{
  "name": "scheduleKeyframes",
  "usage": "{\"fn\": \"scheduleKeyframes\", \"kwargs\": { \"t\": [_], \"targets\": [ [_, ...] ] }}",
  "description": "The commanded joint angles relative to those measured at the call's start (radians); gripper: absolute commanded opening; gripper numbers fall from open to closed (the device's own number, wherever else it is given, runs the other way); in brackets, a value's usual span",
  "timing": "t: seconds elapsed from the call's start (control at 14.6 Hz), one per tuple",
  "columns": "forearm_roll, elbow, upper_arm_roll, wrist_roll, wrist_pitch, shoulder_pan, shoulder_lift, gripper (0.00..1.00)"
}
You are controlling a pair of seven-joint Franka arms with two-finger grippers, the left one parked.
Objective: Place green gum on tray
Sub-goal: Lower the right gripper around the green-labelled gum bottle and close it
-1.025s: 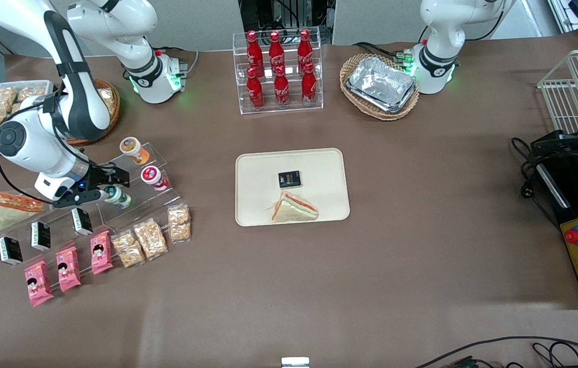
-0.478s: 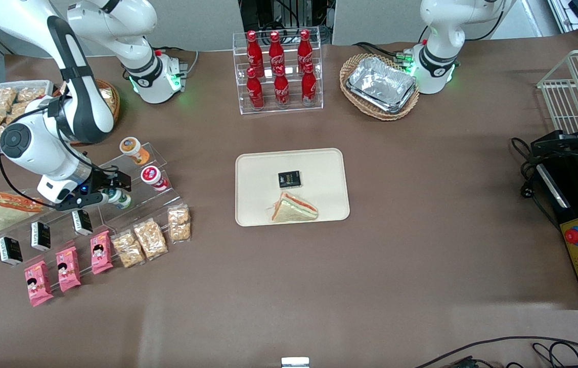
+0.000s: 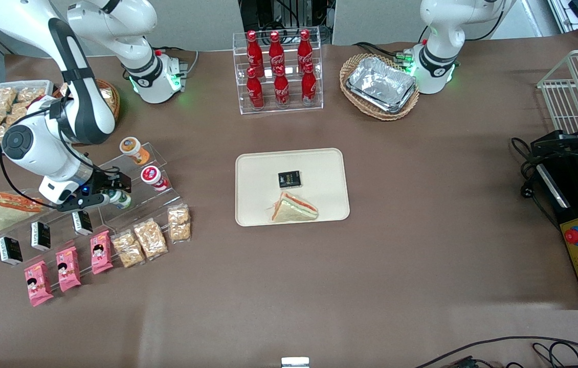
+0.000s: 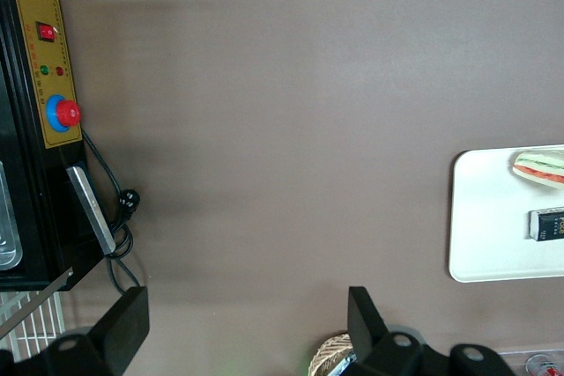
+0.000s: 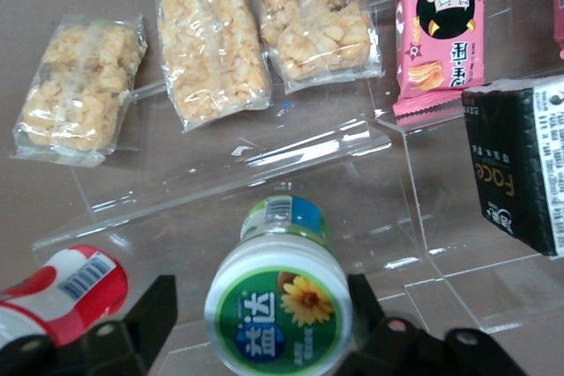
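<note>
Item: small white bottle, green label, green lid [image 5: 279, 309], on clear acrylic stepped rack [image 5: 264, 160], well apart from cream rectangular tray [image 3: 253, 214].
Tool [image 3: 111, 194]: fingers apart, flanking bottle, not clamped.
Risks: red-lidded bottle [image 5: 62, 286] just beside, likely nudged; round bottle could slip from off-centre squeeze.

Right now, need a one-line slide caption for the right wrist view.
Open gripper straddles the green gum on the clear acrylic stand, with snack packs nearby.

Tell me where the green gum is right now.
The green gum stands on the clear stepped display rack toward the working arm's end of the table, beside the red-lidded bottle, with the gripper around it.
</note>
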Motion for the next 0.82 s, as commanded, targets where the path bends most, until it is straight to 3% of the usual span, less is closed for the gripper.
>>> {"fn": "scheduleKeyframes", "kwargs": {
  "t": [0.0, 0.27, 0.55, 0.75],
  "targets": [
    [0.008, -0.005, -0.002, -0.013, 0.027, 0.003, 0.007, 0.6],
    [0.008, -0.002, -0.004, -0.019, 0.027, 0.001, 0.007, 0.14],
    [0.005, 0.035, -0.006, -0.011, -0.048, 0.001, -0.064, 0.06],
    [-0.013, 0.193, -0.007, -0.01, -0.294, -0.003, -0.098, 0.05]
  ]
}}
